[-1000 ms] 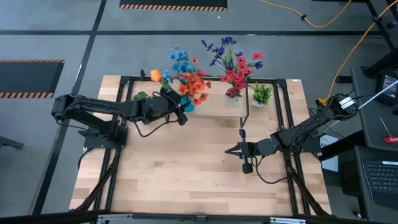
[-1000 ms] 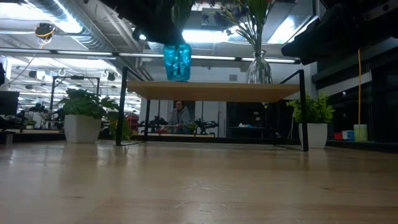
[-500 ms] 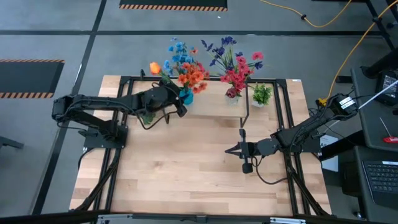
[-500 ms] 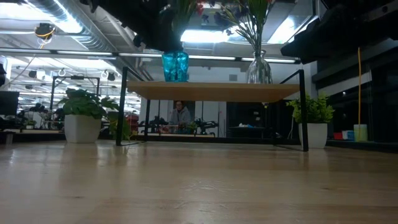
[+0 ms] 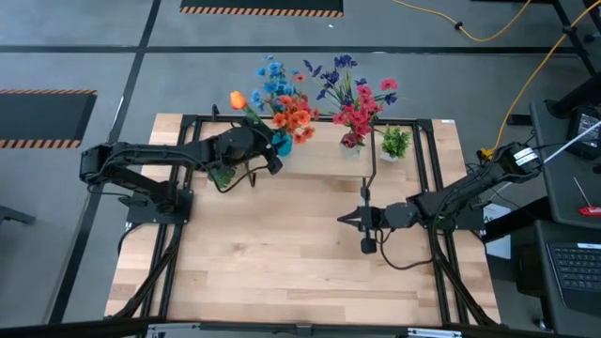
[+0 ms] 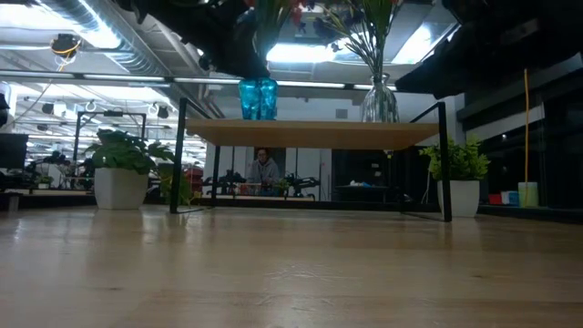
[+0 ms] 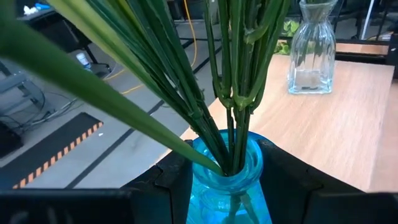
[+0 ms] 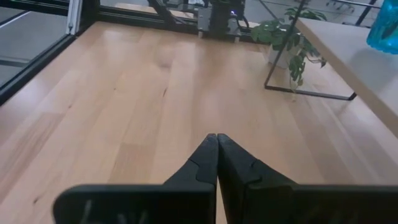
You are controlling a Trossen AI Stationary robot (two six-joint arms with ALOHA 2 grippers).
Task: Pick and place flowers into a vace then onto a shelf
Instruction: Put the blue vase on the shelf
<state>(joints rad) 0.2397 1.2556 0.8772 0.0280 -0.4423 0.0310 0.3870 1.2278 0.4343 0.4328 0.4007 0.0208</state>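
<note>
Tabletop (image 5: 282, 253) of pale wood fills most of the high view, and the shelf (image 5: 324, 160) — a narrower light board on thin black legs — stands along its far edge. On the shelf's left end sits a blue glass vase (image 6: 258, 98), its base flat on the board in the low view, with the left gripper (image 5: 266, 155) clamped round its body; the left wrist view shows the two dark fingers (image 7: 168, 180) pressed against either side of the blue glass, spread just as far as the vase is wide. The flowers (image 5: 282, 99) in it stand nearly upright, long green stems (image 7: 230, 93) running up out of the vase mouth and fanning slightly, the orange, red and blue blooms spread above the shelf's back edge with one orange tulip (image 5: 237, 99) leaning off to the left. Farther right on the same shelf stands a clear glass vase (image 6: 379, 100) holding another bunch (image 5: 355, 94) of red, pink and dark blue blooms, also upright. The right gripper (image 5: 344, 220) waits well above the open middle of the tabletop, well apart from the shelf, its fingers pressed together and holding nothing. Small potted plants stand on the tabletop — one (image 6: 118, 169) near the shelf's left leg, one (image 6: 458, 178) just beyond its right end.
</note>
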